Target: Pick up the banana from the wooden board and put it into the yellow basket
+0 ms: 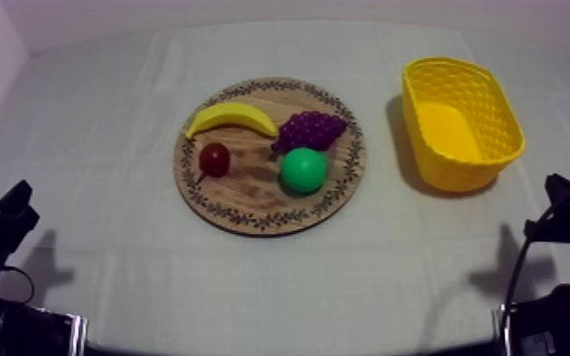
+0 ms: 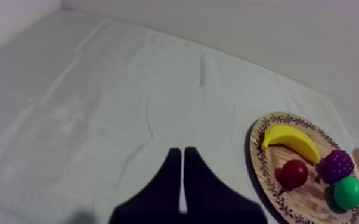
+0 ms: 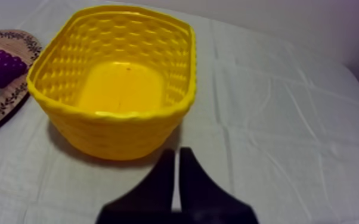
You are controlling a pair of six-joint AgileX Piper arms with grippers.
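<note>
1. Desk [image 1: 109,142]: lies under a grey-white cloth, matte, with soft creases and fold lines.
2. Round wooden board [image 1: 249,194]: sits flat near the desk's middle; shows pale brown grain and a dark leafy pattern along the rim.
3. Yellow basket [image 1: 497,109]: stands upright to the right of the board, apart from it; oval, with walls moulded in a woven lattice and a smooth floor.
4. Left tool [image 2: 182,152]: hovers over bare cloth to the left of the board, black fingers pressed together into a narrow wedge, gripping nothing.
5. Right tool [image 3: 177,154]: hangs near the basket's front right corner, fingers likewise together and gripping nothing.
6. Banana [image 1: 232,117]: rests on the board's far left part; smooth, yellow, curved. Long axis runs left to right across the board, arch bulging toward the far edge, one tip toward the rim at the left, the other just beside the grapes.
7. Bunch of grapes [image 1: 311,129]: purple, knobbly, on the board's far right part.
8. Green round fruit [image 1: 303,169]: glossy, just in front of the grapes.
9. Small red fruit [image 1: 215,158]: dark, shiny, just in front of the banana.
</note>
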